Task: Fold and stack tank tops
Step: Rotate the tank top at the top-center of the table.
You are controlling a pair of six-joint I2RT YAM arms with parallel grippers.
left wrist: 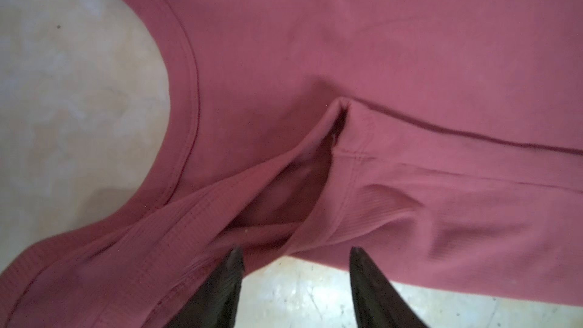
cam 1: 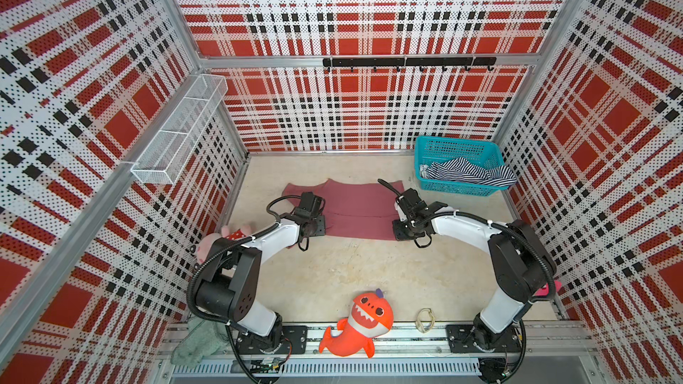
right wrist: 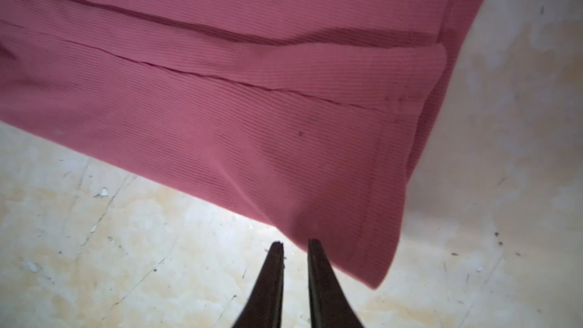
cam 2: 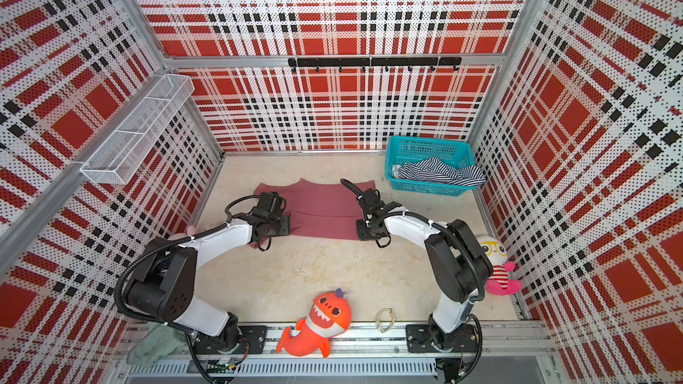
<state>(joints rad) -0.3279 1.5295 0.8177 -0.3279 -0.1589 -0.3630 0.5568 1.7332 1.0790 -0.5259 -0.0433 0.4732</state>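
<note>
Currently the maroon tank top (cam 1: 354,208) lies part-folded far-centre on the table (cam 1: 332,271); left tool (left wrist: 296,252) wide at its near edge, right tool (right wrist: 295,242) narrow, both empty. Striped tank top (cam 1: 469,173) sits in far-right basket (cam 1: 454,188).

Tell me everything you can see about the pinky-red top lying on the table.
The rose-maroon tank top is soft, finely ribbed knit with stitched hems and a curved armhole edge. It lies flat on the beige table, towards the back, with its near long side folded over the middle, leaving a straight edge across it. The left gripper, open, and the right gripper, barely open, sit at its near edge; neither grips it.
</note>
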